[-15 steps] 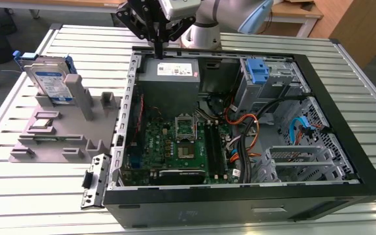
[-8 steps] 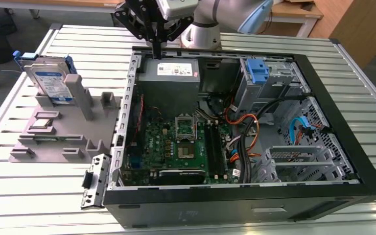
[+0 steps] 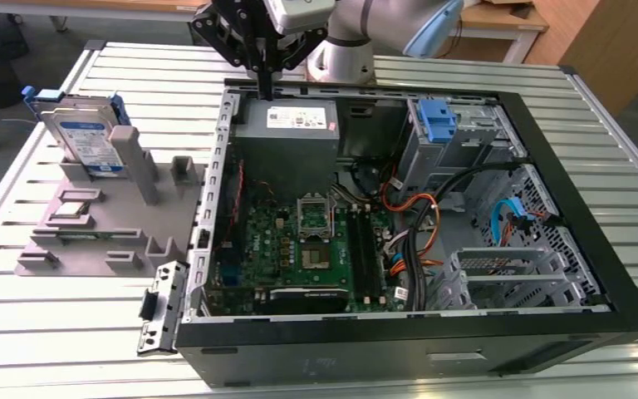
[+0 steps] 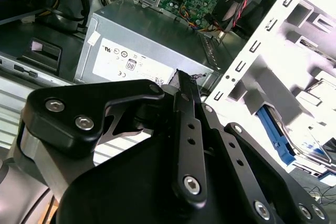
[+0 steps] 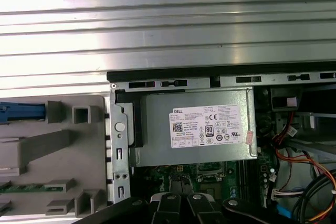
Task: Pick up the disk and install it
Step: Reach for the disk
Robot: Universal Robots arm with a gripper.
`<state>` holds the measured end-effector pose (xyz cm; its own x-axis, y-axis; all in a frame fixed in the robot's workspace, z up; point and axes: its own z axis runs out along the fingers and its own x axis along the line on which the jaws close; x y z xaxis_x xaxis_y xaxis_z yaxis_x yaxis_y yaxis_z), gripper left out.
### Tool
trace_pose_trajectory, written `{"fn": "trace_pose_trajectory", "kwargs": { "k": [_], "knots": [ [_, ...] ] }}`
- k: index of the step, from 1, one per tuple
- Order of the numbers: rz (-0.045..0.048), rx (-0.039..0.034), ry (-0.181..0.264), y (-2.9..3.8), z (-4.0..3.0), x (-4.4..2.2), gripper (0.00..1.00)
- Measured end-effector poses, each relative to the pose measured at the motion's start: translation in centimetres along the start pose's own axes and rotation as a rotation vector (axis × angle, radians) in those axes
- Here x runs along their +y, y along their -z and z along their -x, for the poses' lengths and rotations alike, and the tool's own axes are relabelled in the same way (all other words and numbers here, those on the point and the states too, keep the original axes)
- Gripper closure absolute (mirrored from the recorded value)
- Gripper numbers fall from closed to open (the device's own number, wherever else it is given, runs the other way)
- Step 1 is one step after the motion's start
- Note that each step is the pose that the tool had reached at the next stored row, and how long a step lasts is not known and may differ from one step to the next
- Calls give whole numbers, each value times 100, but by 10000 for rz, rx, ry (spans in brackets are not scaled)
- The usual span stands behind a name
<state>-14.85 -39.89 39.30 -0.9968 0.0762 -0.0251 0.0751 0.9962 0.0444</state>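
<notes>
The disk (image 3: pixel 84 137) stands upright in a slot at the far end of a grey fixture (image 3: pixel 97 224), toward the exterior view's left. It is a silver drive with a white-and-blue label in a blue carrier. The first wrist view catches the carrier's blue edge (image 5: pixel 21 113). My gripper (image 3: pixel 263 87) hangs above the back rim of the open computer case (image 3: pixel 585 249), over the grey power-supply box (image 3: pixel 286 125). It is well off to the right of the disk in the exterior view. Its fingers (image 4: pixel 184 85) are shut with nothing between them.
A lone blue bracket (image 3: pixel 438 120) sits in the drive bay at the case's far right corner. Motherboard (image 3: pixel 308 241), cables and a metal cage fill the case. The fixture also holds smaller parts. A black side latch (image 3: pixel 159 307) lies by the case on the slatted metal table (image 3: pixel 64 349).
</notes>
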Motion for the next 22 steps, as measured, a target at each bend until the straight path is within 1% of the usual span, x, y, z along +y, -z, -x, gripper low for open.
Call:
{"fn": "trace_pose_trajectory", "kwargs": {
  "k": [3,12,22],
  "knots": [
    [0,0,-2,0,-6,0,90],
    [0,1,0,-3,-63,-5,90],
    [1,0,0,-5,-93,-7,90]
  ]
}}
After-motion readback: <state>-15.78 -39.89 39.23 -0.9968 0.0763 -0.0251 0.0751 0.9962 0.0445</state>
